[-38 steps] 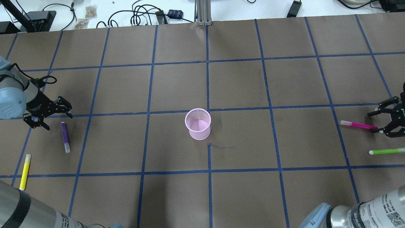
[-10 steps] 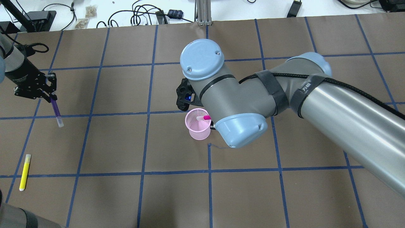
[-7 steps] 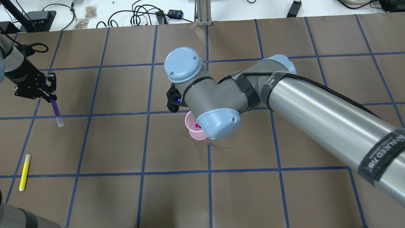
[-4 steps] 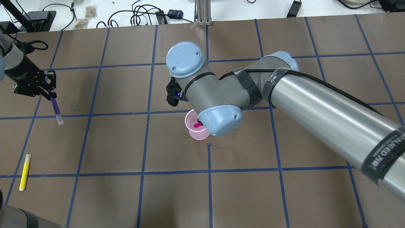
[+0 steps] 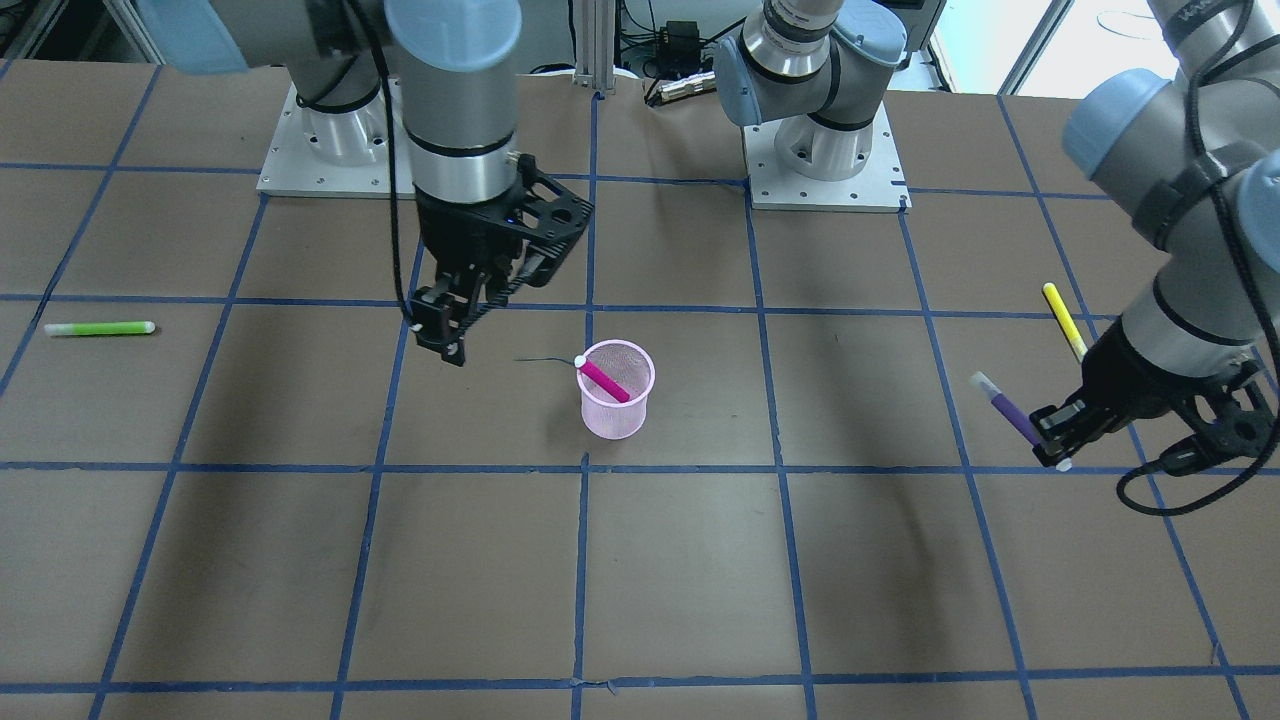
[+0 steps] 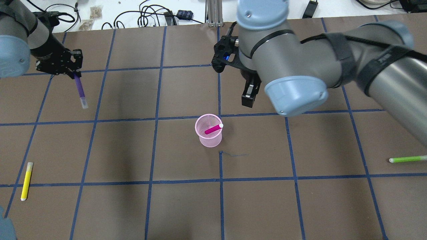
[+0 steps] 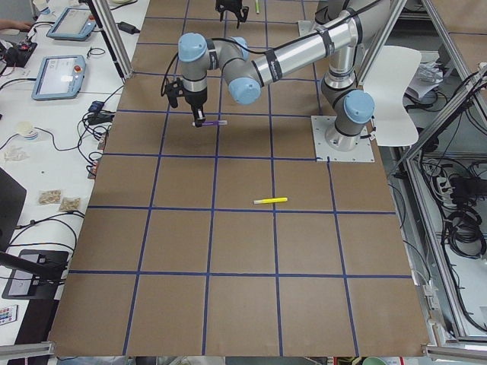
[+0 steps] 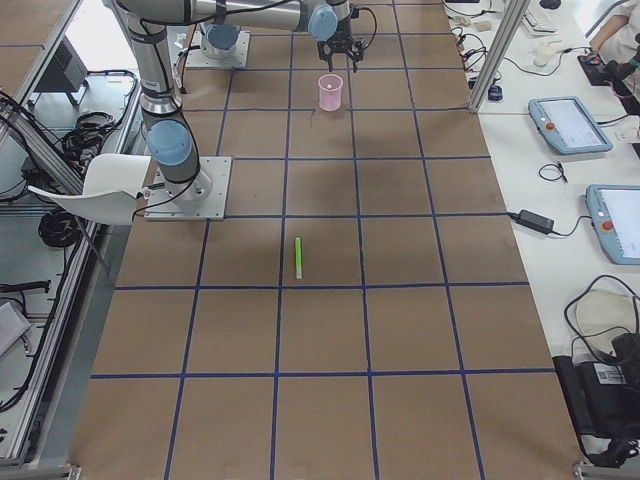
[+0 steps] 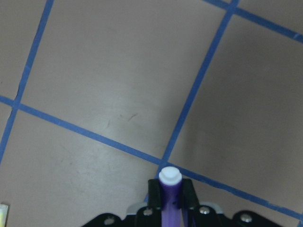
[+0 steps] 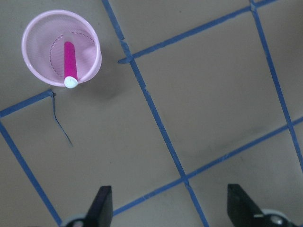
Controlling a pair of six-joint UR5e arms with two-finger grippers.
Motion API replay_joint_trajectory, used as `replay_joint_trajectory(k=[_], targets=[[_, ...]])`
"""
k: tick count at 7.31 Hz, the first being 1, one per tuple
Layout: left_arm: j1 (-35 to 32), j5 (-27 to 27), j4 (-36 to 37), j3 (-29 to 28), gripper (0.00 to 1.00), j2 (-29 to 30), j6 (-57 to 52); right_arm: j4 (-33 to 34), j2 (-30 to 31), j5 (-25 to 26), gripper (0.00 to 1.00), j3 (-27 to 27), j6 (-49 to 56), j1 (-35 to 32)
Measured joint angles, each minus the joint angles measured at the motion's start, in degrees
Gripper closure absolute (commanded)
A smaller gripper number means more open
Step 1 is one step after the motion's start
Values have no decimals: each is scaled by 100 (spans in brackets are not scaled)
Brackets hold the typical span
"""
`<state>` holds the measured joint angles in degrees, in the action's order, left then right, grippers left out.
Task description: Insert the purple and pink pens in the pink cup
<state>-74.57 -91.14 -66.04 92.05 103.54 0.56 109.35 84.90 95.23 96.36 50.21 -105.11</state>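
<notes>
The pink mesh cup (image 6: 209,139) stands upright near the table's middle. The pink pen (image 6: 212,129) leans inside it, white cap at the rim; both also show in the right wrist view, cup (image 10: 90,64) and pen (image 10: 69,57). My right gripper (image 6: 248,97) is open and empty, raised just beyond and to the right of the cup; its fingers (image 10: 101,206) stand wide apart. My left gripper (image 6: 74,74) is shut on the purple pen (image 6: 80,89), held above the table at the far left with its cap pointing towards the near edge.
A yellow pen (image 6: 26,181) lies near the front left edge. A green pen (image 6: 407,159) lies at the right edge. Cables and boxes sit beyond the table's far edge. My right arm (image 6: 333,63) spans the far right half above the table.
My right gripper has let go of the pink pen, which now rests in the cup, and has lifted away towards the far right. My left gripper has carried the purple pen farther and rightward.
</notes>
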Motion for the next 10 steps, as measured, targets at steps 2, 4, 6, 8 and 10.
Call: replay_joint_trajectory(k=[2,4,6,8,10], targets=[[-959,-32,491,24,100,-159,456,-563,545,-345,3,-5,-542,739],[-1961,-220,1059,77,100,-76,1266,-939,873,-472,0,-22,-1994,1062],[-2790,-334,1275,132,100,19,2191,-1184,1031,-477,0,-120,-3692,1111],[-3253,-349,1367,314,100,81,2835,-1360,1014,-493,0,-315,-4823,1104],[-3432,-349,1479,551,100,103,3098,-1370,1005,-507,0,-345,-5353,1105]])
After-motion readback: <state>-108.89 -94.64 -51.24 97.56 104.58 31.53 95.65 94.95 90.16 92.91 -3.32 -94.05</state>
